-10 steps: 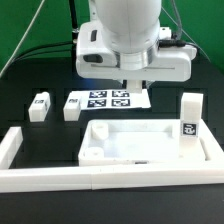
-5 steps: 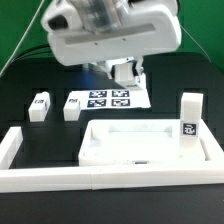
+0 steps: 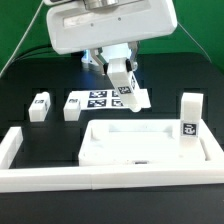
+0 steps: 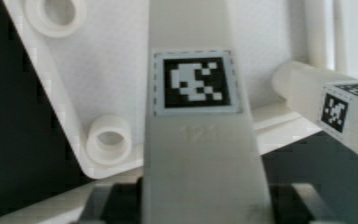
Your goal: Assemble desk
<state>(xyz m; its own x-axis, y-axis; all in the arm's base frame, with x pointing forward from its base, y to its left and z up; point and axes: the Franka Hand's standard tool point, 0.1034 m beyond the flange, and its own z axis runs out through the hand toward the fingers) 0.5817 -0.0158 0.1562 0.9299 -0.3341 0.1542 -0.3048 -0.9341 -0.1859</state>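
Observation:
My gripper (image 3: 119,68) is shut on a white square-post leg (image 3: 126,88) with a black-and-white tag. It holds the leg tilted above the marker board (image 3: 102,100). In the wrist view the held leg (image 4: 201,110) fills the middle between the two dark fingers (image 4: 123,196). The white tray-like tabletop (image 3: 110,148) lies at the front; its rim and corner sockets show in the wrist view (image 4: 78,90). Two more legs lie flat at the exterior view's left (image 3: 40,105) (image 3: 72,106). Another leg (image 3: 189,115) stands upright at the tabletop's right end and also shows in the wrist view (image 4: 329,92).
A long white border frame (image 3: 20,150) runs around the front and sides of the black table. Black and light grey cables hang at the back.
The wrist has risen and tilted back from low over the marker board. The leg has come up off the table in the gripper and now hangs tilted.

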